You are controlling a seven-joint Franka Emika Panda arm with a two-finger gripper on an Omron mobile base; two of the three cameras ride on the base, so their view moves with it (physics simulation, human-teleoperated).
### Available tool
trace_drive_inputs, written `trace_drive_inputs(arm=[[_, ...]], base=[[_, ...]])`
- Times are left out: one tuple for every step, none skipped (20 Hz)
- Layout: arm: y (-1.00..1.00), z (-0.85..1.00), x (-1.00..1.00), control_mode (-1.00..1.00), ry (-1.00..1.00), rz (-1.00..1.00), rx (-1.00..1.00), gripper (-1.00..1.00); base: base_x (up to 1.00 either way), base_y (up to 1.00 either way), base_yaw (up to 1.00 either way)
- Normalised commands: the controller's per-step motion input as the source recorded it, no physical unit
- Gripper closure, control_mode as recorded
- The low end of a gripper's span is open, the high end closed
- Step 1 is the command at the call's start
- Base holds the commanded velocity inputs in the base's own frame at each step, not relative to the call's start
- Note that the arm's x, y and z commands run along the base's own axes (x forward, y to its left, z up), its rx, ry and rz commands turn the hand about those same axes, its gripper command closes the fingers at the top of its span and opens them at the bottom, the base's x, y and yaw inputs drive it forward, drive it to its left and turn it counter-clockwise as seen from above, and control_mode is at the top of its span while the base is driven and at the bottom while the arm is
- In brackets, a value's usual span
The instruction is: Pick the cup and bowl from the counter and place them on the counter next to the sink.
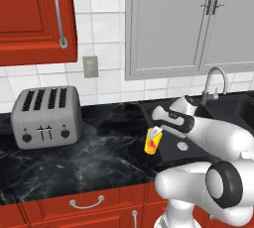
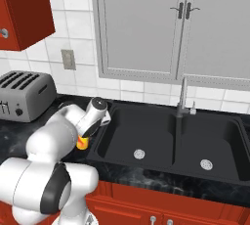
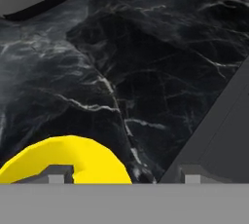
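Note:
The small yellow cup with a red-orange mark leans to one side on the black marble counter, just left of the sink's edge. My gripper hangs right above it, pointing down. Seen from the hand, the two fingertips are set wide apart, so the gripper is open. The cup's yellow rim sits by the left tip, off to one side of the gap. From the right base, my arm hides most of the cup. The bowl is out of view.
A silver toaster sits at the back left of the counter. The double black sink with its faucet lies to the right. Red and grey wall cabinets hang above, with red drawer fronts below the counter edge.

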Motion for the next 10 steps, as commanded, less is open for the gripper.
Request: trace_drive_inputs(arm=[[0.04, 0.0, -0.05, -1.0, -0.02, 0.0, 0.0, -1.0], [0.04, 0.0, -0.06, -1.0, -0.02, 0.0, 0.0, -1.0], [0.03, 0.09, -0.07, -1.0, -0.03, 0.0, 0.0, -1.0], [0.02, 0.14, -0.09, -1.0, -0.04, 0.0, 0.0, -1.0], [0.11, 0.19, -0.12, -1.0, -0.05, 0.0, 0.0, -1.0], [0.13, 0.2, -0.14, -1.0, -0.05, 0.0, 0.0, -1.0], [0.14, 0.19, -0.12, -1.0, -0.05, 0.0, 0.0, -1.0], [0.15, 0.19, -0.11, -1.0, -0.04, 0.0, 0.0, -1.0], [0.16, 0.18, -0.1, -1.0, -0.04, 0.0, 0.0, -1.0], [0.17, 0.18, -0.09, -1.0, -0.03, 0.0, 0.0, -1.0]], base=[[0.0, 0.0, 0.0], [0.0, 0.0, 0.0], [0.0, 0.0, 0.0], [0.0, 0.0, 0.0], [0.0, 0.0, 0.0], [0.0, 0.0, 0.0], [0.0, 0.0, 0.0], [0.0, 0.0, 0.0], [0.0, 0.0, 0.0], [0.0, 0.0, 0.0]])
